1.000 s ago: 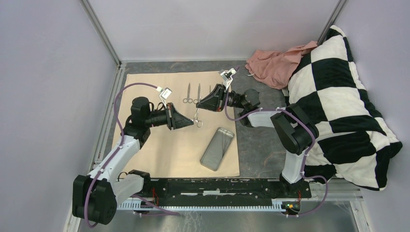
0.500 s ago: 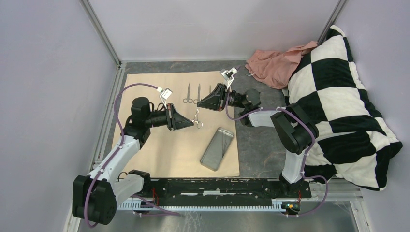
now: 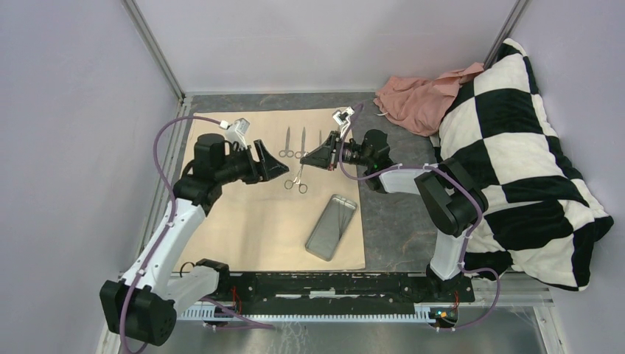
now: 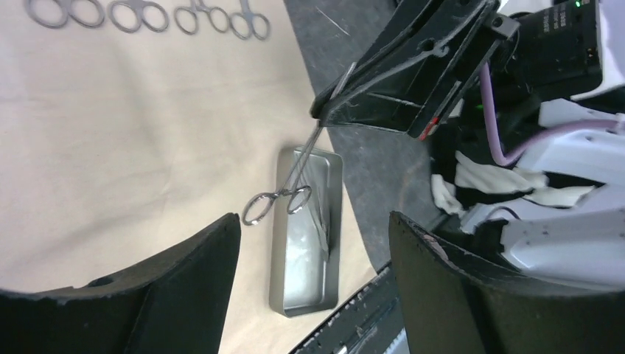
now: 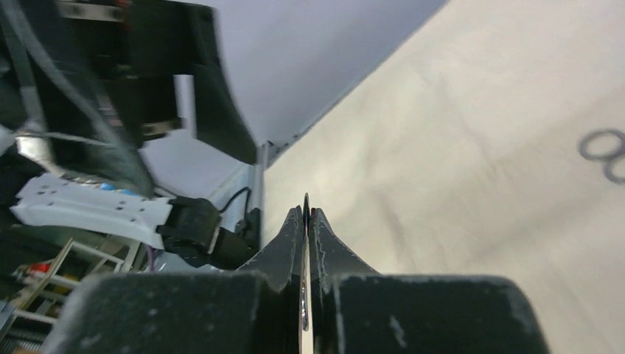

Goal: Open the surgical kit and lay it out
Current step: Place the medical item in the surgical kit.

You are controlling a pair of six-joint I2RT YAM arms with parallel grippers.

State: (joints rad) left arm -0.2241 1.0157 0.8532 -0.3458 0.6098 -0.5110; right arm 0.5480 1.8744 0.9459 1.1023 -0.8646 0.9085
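Observation:
The beige cloth of the surgical kit lies spread flat. On it sits the steel tray, seen in the left wrist view with a slim tool along its right side. Four instruments lie in a row at the far edge; their rings show in the left wrist view. My right gripper is shut on the tip of a scissor-handled instrument, a thin blade between its jaws. The instrument hangs down-left. My left gripper is open, empty, just left of it.
A crumpled pink cloth lies at the back right, beside a large black-and-white checked pillow. Dark tabletop runs between the beige cloth and the pillow. A metal frame rail borders the left side.
My left gripper opened, let go of the instrument's handle end and drew back to the left. My right gripper closed on the instrument's tip and now holds it alone.

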